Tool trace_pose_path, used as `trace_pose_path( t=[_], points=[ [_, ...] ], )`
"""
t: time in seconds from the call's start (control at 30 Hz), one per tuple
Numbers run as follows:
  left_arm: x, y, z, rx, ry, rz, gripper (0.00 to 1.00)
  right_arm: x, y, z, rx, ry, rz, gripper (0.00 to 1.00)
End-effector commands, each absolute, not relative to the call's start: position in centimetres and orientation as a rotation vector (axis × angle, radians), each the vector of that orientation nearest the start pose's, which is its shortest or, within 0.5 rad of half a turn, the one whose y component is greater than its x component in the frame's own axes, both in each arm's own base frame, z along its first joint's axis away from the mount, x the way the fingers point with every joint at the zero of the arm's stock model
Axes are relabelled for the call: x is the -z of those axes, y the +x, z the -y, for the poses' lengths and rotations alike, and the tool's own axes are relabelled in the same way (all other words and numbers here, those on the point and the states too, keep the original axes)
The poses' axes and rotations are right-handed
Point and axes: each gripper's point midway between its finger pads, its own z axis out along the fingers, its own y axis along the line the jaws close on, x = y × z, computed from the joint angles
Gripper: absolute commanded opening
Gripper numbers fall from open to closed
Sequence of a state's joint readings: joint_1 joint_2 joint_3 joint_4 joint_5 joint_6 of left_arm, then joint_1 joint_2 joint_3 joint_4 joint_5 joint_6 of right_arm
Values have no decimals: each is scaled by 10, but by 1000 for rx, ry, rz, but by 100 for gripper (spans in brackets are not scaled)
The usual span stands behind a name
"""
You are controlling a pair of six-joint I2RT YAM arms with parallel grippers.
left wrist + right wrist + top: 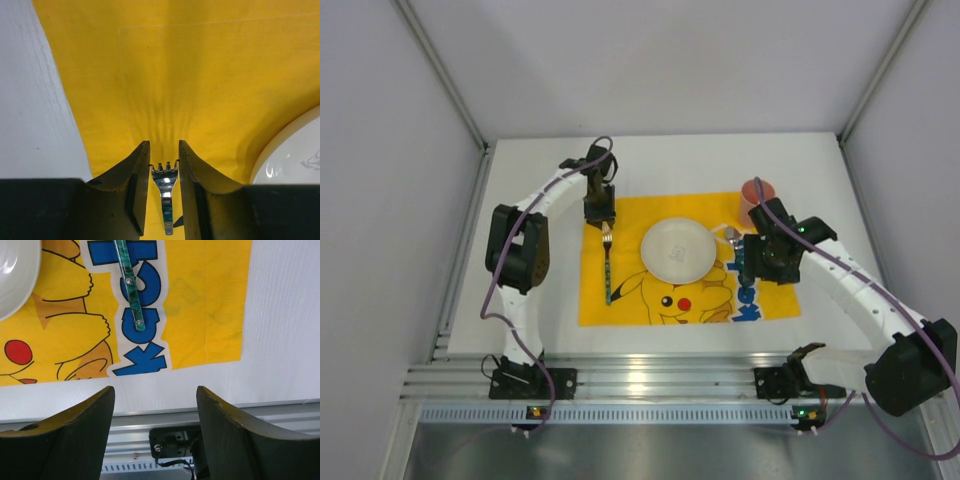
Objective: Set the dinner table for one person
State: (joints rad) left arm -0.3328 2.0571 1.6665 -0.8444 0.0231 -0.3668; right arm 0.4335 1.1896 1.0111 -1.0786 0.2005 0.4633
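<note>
Two robot arms were bolted nearest the camera to one aluminium rail (650,380), the left arm (520,250) bending inward from the left and the right arm (865,295) from the right. Beyond the rail lay the dinner table (670,160), one large, plain white, matte rectangle. It filled the middle of the overhead view and ran back to pale grey walls (660,60) framed by metal struts. One yellow cloth mat (630,215) printed with a cartoon character and blue letters lay flat on the table's centre. On the mat's left part lay one fork (607,268), its tines pointing away from the arms. The left gripper (164,150) was lowered over the tine end, its fingers (140,170) a little apart on either side of the fork's head, with a thin sliver of mat showing on each side. One round white plate (677,249) sat on the middle of the mat, well apart from the fork. To its right, one green-handled utensil (129,282) lay on the blue lettering. Its rounded head showed it to be a spoon. The right gripper (155,395) hung above the mat's near right edge, its fingers spread wide and holding nothing. One reddish-brown cup (758,190) stood upright at the mat's far right corner.
</note>
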Motion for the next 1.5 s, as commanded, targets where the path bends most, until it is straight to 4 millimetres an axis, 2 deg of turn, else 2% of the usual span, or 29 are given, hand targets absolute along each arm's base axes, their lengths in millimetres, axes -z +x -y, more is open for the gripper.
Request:
trace_pose_path(
  t=[0.0, 0.1, 0.23, 0.3, 0.37, 0.43, 0.47, 0.5, 0.53, 0.57, 0.6, 0.63, 0.67, 0.73, 0.77, 0.83, 0.87, 0.9, 0.93, 0.97, 1.0, 1.03, 1.07, 1.1, 1.17, 1.27, 1.47],
  points=[
    [-75, 433, 167, 168, -49, -2731, 37, -138, 215, -78, 44, 81, -2734, 67],
    [-79, 438, 167, 146, -54, -2708, 51, -138, 218, -80, 37, 83, -2731, 67],
    [-100, 447, 172, 154, -39, -2644, 61, -138, 219, -82, 27, 82, -2731, 67],
    [-120, 450, 173, 147, -42, -2601, 62, -139, 220, -82, 25, 85, -2728, 67],
    [-139, 452, 173, 141, -40, -2559, 63, -146, 223, -83, 15, 90, -2706, 66],
    [-166, 446, 174, 141, -28, -2502, 64, -157, 228, -86, -15, 87, -2670, 67],
    [-169, 441, 174, 136, -17, -2494, 65, -167, 229, -91, -68, 79, -2637, 67],
    [-191, 433, 176, 133, 4, -2441, 66, -175, 232, -95, -103, 48, -2610, 68],
    [-201, 429, 179, 141, 12, -2405, 68, -188, 238, -102, -161, 29, -2558, 71],
    [-212, 412, 184, 155, 38, -2373, 70, -202, 237, -112, -250, -23, -2514, 75],
    [-219, 404, 185, 165, 22, -2348, 72, -214, 241, -117, -297, -38, -2464, 80],
    [-228, 400, 188, 186, 14, -2301, 76, -228, 243, -121, -332, -48, -2417, 94],
    [-237, 379, 191, 206, 32, -2267, 99, -245, 240, -122, -373, -54, -2356, 100],
    [-249, 364, 195, 229, 18, -2203, 99, -271, 237, -123, -415, -59, -2260, 100],
    [-255, 343, 198, 256, 46, -2171, 99, -288, 230, -118, -434, -40, -2183, 100],
    [-262, 326, 195, 241, 37, -2115, 99, -289, 224, -112, -448, 1, -2127, 100],
    [-267, 309, 196, 271, 52, -2076, 99, -296, 215, -105, -464, 29, -2063, 100],
    [-268, 302, 194, 281, 32, -2056, 99, -296, 211, -105, -492, 45, -2030, 100],
    [-268, 296, 191, 290, 17, -2036, 99, -271, 206, -104, -489, 43, -2063, 100],
    [-263, 284, 181, 299, 5, -2019, 99, -273, 194, -102, -535, 62, -2010, 100],
    [-264, 282, 181, 336, -22, -1986, 99, -251, 190, -104, -553, 54, -2024, 100],
    [-260, 278, 177, 345, -27, -1974, 99, -246, 184, -106, -586, 37, -2004, 100],
    [-250, 269, 165, 335, -43, -1965, 99, -252, 170, -108, -656, 21, -1940, 100],
    [-249, 267, 162, 339, -47, -1945, 99, -239, 168, -108, -671, 39, -1942, 100],
    [-241, 260, 146, 297, -61, -1934, 99, -246, 158, -103, -731, 111, -1862, 100],
    [-239, 252, 129, 239, -73, -1936, 99, -236, 149, -109, -788, 112, -1899, 100],
    [-241, 242, 120, 239, -89, -1951, 99, -229, 149, -120, -825, 85, -1967, 100]
  ],
)
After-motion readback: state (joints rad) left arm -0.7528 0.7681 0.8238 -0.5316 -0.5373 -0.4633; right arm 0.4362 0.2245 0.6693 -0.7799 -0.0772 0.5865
